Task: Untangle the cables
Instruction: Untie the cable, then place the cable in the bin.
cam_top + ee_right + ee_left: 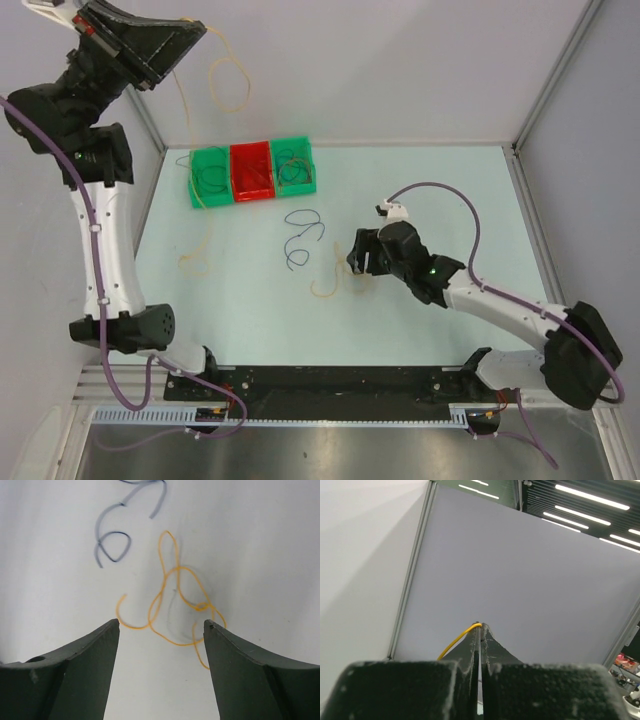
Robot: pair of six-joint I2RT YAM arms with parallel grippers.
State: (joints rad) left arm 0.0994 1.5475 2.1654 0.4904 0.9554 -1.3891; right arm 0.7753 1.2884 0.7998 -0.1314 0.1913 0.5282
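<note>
Holding a yellow cable (455, 642) aloft: left gripper (479, 626) is pinching it tight.
Over the orange cable (202, 606), right gripper (161, 623) is hovering — jaws apart.

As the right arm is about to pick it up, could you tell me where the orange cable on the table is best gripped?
Probably the orange cable by its free tail at the wrist view's left: a single strand clear of the crossings. It lies flat, so the open right gripper should come straight down.
</note>
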